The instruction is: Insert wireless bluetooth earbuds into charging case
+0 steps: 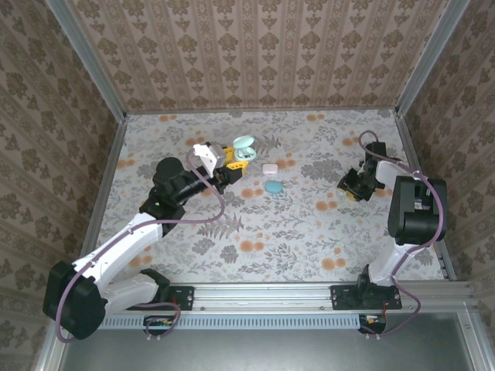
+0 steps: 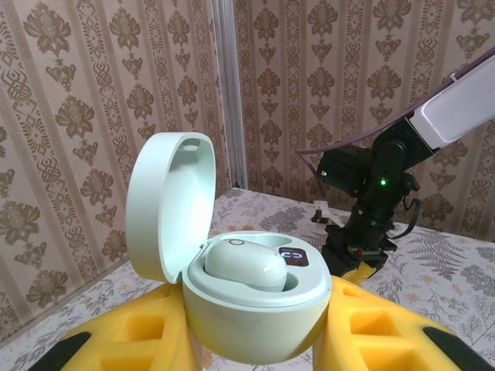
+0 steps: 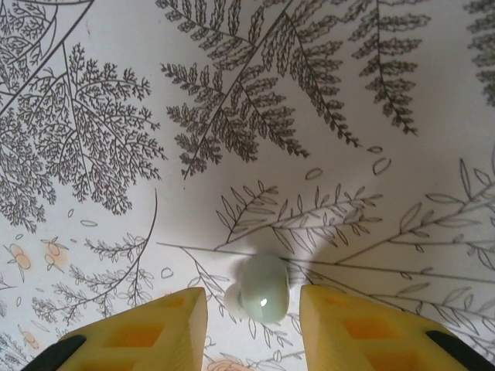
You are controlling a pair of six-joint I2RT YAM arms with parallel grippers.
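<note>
While the left gripper presses its yellow fingers in from both sides on the base of the charging case, the case stands upright between them, held clear above the flowered table cloth. Its lid is swung up and back on the gripper's left. One seated earbud lies in the open base, just beside a small lit display on the inner rim. Farther ahead of these fingers the right arm stands in front of the patterned wall. The right gripper points down at the cloth with its fingers spread. The loose earbud lies on the cloth between the two fingertips, close to both, with a thin gap showing on each side. From above, the left gripper carries the open case at its tip. A white rounded-square item and a teal oval pebble lie just past it on its right, and the right gripper works well apart from them.
</note>
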